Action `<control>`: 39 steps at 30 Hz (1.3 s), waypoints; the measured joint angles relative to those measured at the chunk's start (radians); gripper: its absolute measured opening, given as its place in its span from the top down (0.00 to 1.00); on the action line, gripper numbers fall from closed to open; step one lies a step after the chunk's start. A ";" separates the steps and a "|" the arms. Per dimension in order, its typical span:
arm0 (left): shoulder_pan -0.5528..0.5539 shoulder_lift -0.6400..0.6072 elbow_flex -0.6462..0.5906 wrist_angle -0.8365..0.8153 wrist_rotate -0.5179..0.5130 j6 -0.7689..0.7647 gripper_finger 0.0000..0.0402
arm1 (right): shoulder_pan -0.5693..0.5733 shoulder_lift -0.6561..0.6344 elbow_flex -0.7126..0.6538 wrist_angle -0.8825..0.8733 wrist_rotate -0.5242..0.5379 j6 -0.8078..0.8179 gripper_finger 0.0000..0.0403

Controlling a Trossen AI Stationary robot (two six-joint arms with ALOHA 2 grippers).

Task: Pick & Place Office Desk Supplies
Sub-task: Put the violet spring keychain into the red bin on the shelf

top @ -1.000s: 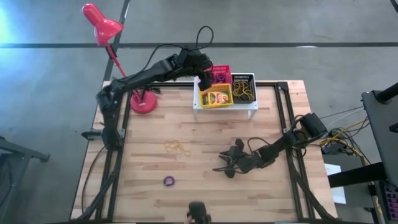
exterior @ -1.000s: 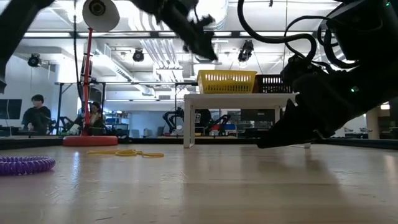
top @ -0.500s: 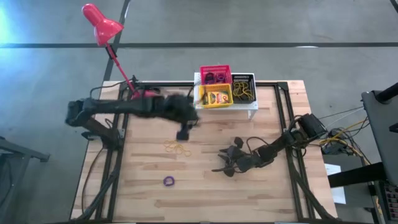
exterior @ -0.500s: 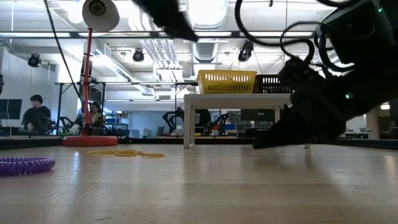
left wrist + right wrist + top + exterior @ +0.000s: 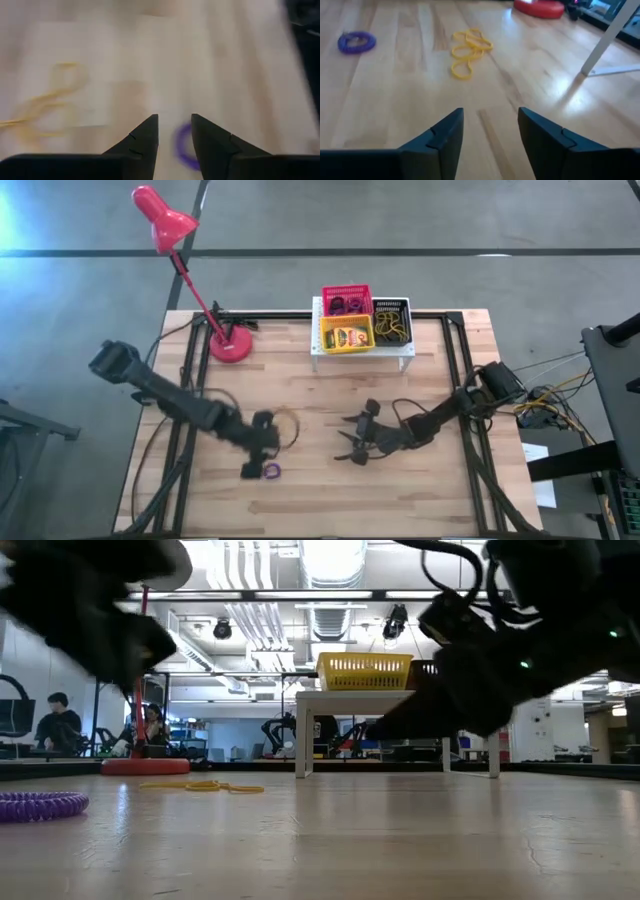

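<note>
In the high view the left hand (image 5: 262, 455) sits at lower left of centre, just above the purple loop (image 5: 271, 470) on the tabletop (image 5: 320, 500); its fingers stand narrowly apart, empty, the loop showing between their tips (blurred, so contact is unclear). The yellow loops (image 5: 289, 420) lie just right of that arm. The right hand (image 5: 350, 448) hovers right of centre, its fingers wide and empty. At upper centre the white shelf (image 5: 400, 352) carries the yellow basket (image 5: 347, 337), pink-red basket (image 5: 346, 301) and black basket (image 5: 392, 322).
</note>
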 joint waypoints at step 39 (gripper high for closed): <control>-0.178 0.189 -0.318 0.572 -0.179 -0.143 0.82 | -0.066 0.000 0.062 -0.018 0.000 -0.031 0.55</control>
